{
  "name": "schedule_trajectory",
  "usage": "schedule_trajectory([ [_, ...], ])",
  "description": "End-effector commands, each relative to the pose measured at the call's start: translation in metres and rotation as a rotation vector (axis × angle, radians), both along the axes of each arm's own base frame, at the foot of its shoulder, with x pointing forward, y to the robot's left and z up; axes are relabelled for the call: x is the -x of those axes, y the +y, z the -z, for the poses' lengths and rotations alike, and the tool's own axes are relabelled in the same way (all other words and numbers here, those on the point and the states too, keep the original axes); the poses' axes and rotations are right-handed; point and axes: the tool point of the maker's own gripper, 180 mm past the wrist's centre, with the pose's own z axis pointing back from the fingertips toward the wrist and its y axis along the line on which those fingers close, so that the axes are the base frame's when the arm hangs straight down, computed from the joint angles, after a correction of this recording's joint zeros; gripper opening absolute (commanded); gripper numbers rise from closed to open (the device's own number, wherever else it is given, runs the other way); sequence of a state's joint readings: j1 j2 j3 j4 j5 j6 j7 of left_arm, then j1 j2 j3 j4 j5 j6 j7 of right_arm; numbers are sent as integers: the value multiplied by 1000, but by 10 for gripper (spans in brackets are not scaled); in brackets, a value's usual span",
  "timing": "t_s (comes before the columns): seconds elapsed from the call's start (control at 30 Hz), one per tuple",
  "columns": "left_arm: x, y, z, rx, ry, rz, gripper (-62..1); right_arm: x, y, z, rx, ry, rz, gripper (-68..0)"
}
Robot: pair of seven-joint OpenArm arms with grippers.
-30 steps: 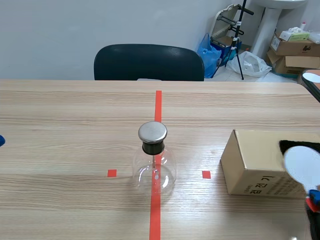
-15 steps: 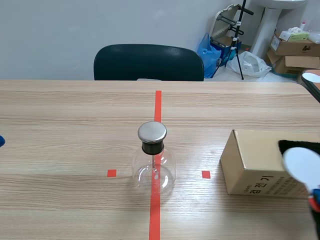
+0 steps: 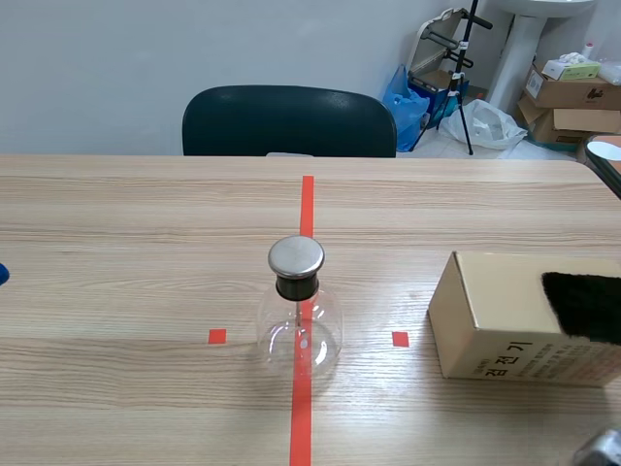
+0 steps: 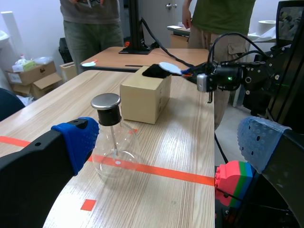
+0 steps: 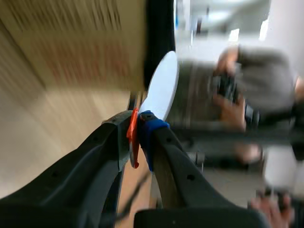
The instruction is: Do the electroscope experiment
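Electroscope stands on the centre tape. My right gripper pinches a white disc paddle, arm stretched level near the cardboard box. My left gripper gapes wide.

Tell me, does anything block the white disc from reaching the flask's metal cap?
Only the cardboard box lies between the disc and the cap. The disc seems held beside the box, not above its top, so the straight way looks blocked.
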State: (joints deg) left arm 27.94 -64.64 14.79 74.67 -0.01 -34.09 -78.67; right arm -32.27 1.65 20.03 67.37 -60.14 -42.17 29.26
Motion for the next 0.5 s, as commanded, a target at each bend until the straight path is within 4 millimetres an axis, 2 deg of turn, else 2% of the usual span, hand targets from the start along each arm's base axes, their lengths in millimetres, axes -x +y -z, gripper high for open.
schedule_trajectory([
  [0.0,-3,0,-8,23,-27,-2,14,-4,28,-9,52,-29,-198,-667],
  [0.07,-3,0,-8,23,-27,-2,14,-1,59,-9,33,-36,-374,-666],
  [0.1,-3,0,-8,23,-27,-2,14,-1,61,-11,25,-44,-383,-666],
  [0.13,-3,0,-8,23,-27,-2,14,-2,52,-12,20,-52,-329,-666],
  [0.2,-3,0,-8,23,-27,-2,14,-3,19,-12,30,-46,-149,-667],
  [0.23,-3,0,-8,23,-27,-2,14,-2,12,-10,41,-38,-113,-667],
  [0.27,-3,0,-8,23,-27,-2,14,-2,18,-9,48,-31,-145,-666],
  [0.37,-3,0,-8,23,-27,-2,14,-1,62,-10,28,-41,-388,-666],
  [0.4,-3,0,-8,23,-27,-2,14,-1,62,-11,23,-46,-389,-666],
  [0.47,-3,0,-8,23,-27,-2,14,-3,36,-11,21,-49,-234,-667],
])
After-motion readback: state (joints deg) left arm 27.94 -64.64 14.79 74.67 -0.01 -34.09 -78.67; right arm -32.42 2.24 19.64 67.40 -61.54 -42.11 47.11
